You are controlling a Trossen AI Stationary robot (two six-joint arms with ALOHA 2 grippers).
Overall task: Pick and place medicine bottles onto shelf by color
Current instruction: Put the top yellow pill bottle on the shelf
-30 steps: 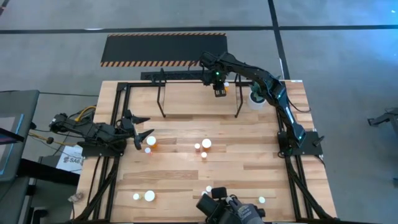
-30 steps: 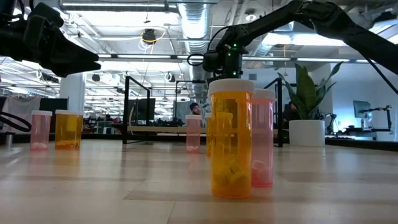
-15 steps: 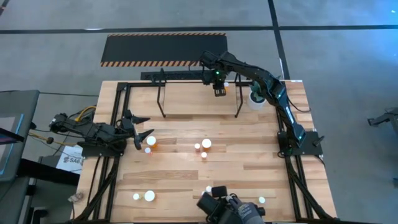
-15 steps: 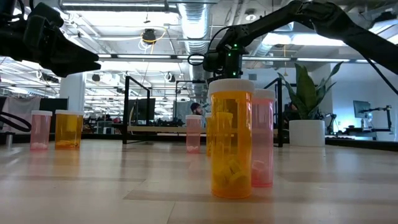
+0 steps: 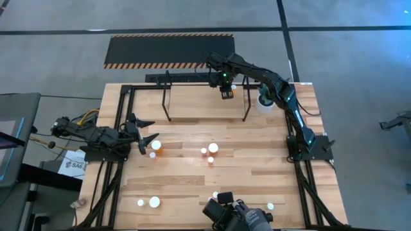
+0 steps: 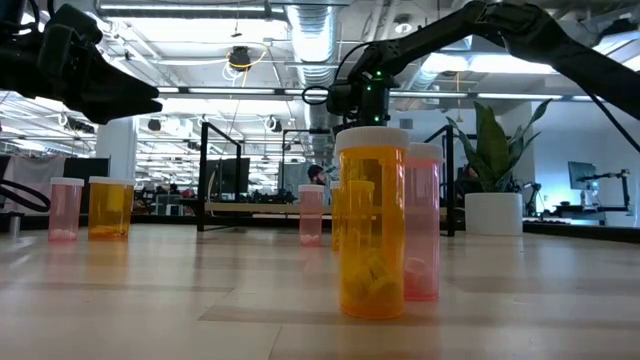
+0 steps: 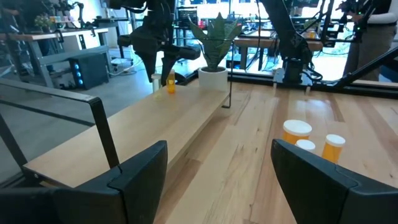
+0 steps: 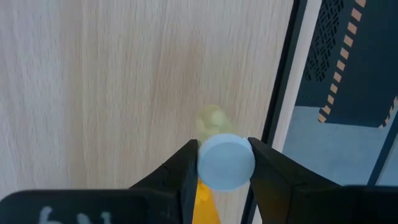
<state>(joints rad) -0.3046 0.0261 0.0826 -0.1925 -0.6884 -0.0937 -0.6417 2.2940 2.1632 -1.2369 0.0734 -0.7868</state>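
Right wrist view: the right gripper [image 8: 222,167] pinches a small pale yellow medicine bottle with a round white cap [image 8: 225,163] between its two dark fingers.
It hangs over the light wooden shelf board in its thin black rod frame [image 5: 192,102], near the board's right end; the left gripper [image 5: 145,140] waits spread at the table's left, beside loose bottles.

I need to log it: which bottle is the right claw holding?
Find the shelf at the table's far edge. Above its right end hangs the right claw, shut on a pale yellow bottle by its white cap. It is not the only bottle off the table.
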